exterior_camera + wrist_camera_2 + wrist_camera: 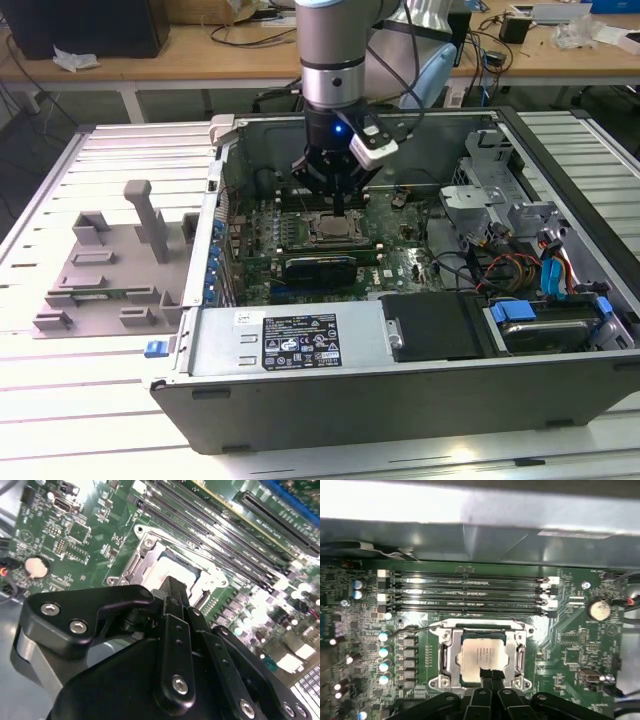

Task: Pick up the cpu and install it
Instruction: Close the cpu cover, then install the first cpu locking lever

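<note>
The cpu [481,655], a silver-grey square chip, lies flat in the metal socket frame [447,656] on the green motherboard [400,262] inside the open computer case. My gripper [490,673] hangs right over the socket, at one edge of the chip. Its black fingers are pressed together and shut, with nothing between them. In the second wrist view the gripper [172,584] covers only the near part of the socket, and much of the cpu [181,571] shows beyond the fingertips. In the exterior view the gripper [340,207] stands just above the cpu [334,229].
Black memory slots [470,592] run beside the socket, towards the case wall [470,535]. A power supply box [290,340], a drive cage [490,190] and bundled cables [500,268] crowd the case. A grey fixture tray [110,265] sits at the exterior view's left.
</note>
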Motion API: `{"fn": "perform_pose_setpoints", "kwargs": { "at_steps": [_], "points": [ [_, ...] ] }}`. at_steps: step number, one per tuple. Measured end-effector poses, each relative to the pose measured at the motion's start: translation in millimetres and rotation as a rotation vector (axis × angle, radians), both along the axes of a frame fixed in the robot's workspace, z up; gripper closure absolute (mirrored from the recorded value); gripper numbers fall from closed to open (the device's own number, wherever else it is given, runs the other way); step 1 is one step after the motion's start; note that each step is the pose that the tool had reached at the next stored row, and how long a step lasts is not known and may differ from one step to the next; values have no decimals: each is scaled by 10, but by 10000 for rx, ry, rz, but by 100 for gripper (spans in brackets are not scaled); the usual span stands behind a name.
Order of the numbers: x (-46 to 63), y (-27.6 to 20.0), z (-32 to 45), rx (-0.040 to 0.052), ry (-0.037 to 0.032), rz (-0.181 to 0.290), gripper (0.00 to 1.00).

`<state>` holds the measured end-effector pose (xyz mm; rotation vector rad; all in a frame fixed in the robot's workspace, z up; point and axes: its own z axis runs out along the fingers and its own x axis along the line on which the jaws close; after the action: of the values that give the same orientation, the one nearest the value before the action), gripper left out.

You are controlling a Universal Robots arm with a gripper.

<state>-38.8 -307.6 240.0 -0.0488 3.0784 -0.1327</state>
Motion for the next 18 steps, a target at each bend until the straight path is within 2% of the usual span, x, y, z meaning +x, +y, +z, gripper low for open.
{"fn": "perform_pose_setpoints", "kwargs": {
  "at_steps": [2, 18],
  "points": [
    [0, 0, 38, 1, 0, 1, 89],
    [0, 0, 47, 1, 0, 0, 89]
  ]
}}
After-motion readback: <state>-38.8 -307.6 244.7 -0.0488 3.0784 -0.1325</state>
